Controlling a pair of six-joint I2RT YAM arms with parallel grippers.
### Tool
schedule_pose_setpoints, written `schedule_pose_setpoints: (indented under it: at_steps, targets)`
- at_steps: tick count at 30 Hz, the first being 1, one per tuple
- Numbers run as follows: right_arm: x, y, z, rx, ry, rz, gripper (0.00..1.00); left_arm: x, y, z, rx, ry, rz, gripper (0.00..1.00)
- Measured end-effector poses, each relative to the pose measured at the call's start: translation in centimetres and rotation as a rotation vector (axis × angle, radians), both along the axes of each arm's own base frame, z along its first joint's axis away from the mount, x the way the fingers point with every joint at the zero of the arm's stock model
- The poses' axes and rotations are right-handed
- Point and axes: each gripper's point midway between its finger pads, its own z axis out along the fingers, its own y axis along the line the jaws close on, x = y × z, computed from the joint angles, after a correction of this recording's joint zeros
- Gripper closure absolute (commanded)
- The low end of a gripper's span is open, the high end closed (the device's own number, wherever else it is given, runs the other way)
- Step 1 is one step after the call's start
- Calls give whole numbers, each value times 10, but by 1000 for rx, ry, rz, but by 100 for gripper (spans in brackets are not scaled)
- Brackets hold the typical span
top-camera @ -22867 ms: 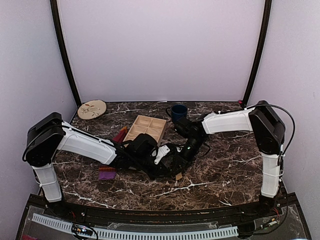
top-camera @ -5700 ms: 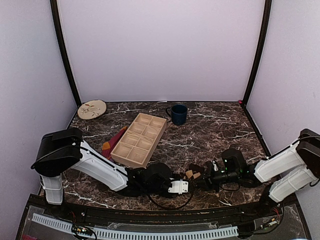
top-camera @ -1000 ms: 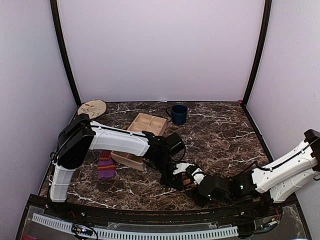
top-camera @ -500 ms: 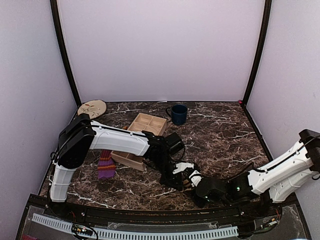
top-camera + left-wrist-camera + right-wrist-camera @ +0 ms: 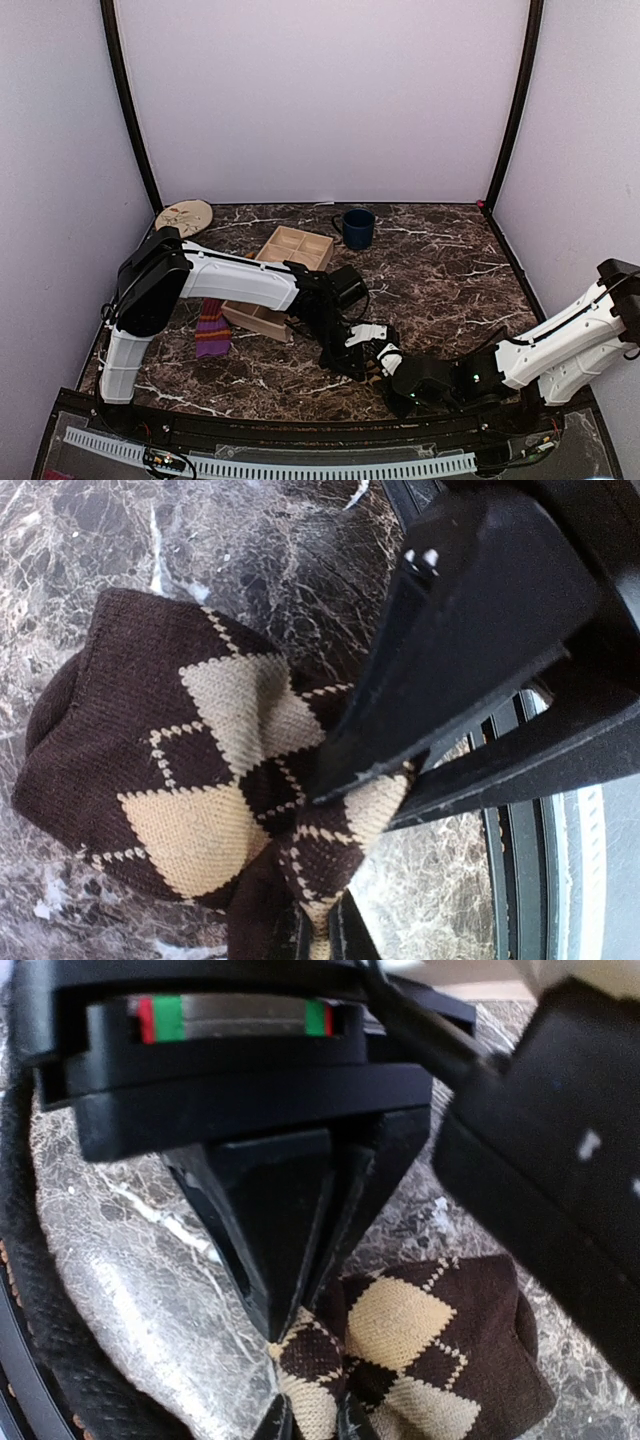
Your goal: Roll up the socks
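Viewing the left wrist camera, I see my left hand (image 5: 355,805) clamped on the brown argyle sock (image 5: 190,780). The sock is bunched into a small bundle that lies on the table (image 5: 440,270) near the middle of its front edge. My right hand (image 5: 398,378) sits close against the same bundle, and I cannot tell whether its jaws are closed on it. The purple striped sock (image 5: 211,327) lies flat, well apart at left, just beside the wooden tray (image 5: 290,255).
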Motion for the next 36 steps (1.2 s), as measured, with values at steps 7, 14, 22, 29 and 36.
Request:
schedule_pose_setpoints:
  at_steps: [7, 14, 22, 29, 36]
  targets:
    - [-2, -1, -3, 18, 29, -16, 100, 3, 0, -2, 21, 11, 39, 85]
    - [0, -7, -3, 47, 59, -48, 100, 7, -6, -2, 54, 48, 106, 77]
    - [2, -9, 1, 89, 95, -83, 100, 8, -8, -2, 75, 89, 170, 73]
    - [3, -9, 3, 117, 127, -105, 100, 13, -6, 0, 62, 127, 242, 70]
    - [4, -9, 7, 144, 140, -127, 100, 25, -1, -3, 58, 150, 313, 70]
